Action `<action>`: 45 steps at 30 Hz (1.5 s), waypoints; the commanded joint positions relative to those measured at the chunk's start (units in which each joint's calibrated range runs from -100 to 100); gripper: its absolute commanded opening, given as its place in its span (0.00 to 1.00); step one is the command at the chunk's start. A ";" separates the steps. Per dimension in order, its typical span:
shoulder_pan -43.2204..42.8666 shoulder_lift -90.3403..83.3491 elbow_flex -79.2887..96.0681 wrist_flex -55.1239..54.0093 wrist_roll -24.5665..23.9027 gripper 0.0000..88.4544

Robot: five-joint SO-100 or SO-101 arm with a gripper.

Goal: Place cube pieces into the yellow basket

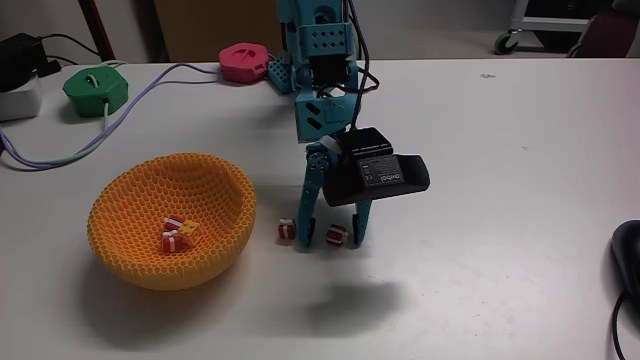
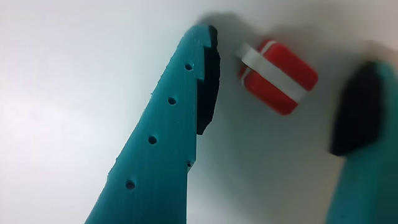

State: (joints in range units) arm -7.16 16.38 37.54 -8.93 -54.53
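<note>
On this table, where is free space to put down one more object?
The white table is bare right of the gripper, up to the dark object at the edge. It is crowded between yellow basket and gripper, where two striped cubes lie.

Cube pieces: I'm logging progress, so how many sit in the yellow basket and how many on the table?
In the yellow basket: 2 cube pieces
On the table: 2 cube pieces
Total: 4
</note>
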 commanded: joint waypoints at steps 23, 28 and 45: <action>24.68 -24.81 -9.76 13.10 26.23 0.40; 25.14 -26.89 -6.58 20.14 26.72 0.55; -2.54 -34.56 8.25 21.35 -4.44 0.48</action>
State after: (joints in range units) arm -6.29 -16.38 42.17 16.58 -54.33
